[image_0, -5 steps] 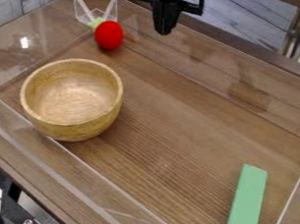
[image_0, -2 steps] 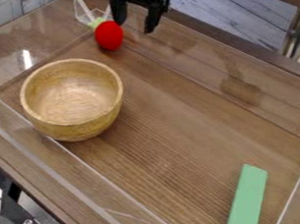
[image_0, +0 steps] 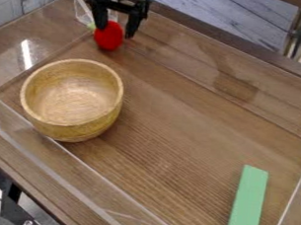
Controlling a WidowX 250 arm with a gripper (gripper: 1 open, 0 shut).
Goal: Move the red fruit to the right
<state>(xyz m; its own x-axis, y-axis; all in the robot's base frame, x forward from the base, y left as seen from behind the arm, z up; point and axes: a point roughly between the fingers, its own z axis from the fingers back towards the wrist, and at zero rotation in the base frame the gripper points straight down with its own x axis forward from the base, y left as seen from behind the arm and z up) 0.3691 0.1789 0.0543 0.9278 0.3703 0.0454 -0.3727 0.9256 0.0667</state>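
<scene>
The red fruit point(image_0: 108, 38) lies on the wooden table near the back left corner, matte, with a bit of green leaf behind it. My black gripper point(image_0: 115, 24) hangs pointing down directly over it. Its two fingers point(image_0: 132, 22) are spread open and reach down on either side of the fruit's top. The upper part of the fruit is partly hidden by the fingers. I cannot tell whether the fingers touch it.
A wooden bowl point(image_0: 71, 99) stands at the left, in front of the fruit. A flat green block point(image_0: 247, 204) lies at the front right. Clear plastic walls point(image_0: 172, 210) surround the wooden table surface.
The gripper moved left and down from the back middle to above the red fruit, and its fingers went from shut to open. The fruit has stayed in place.
</scene>
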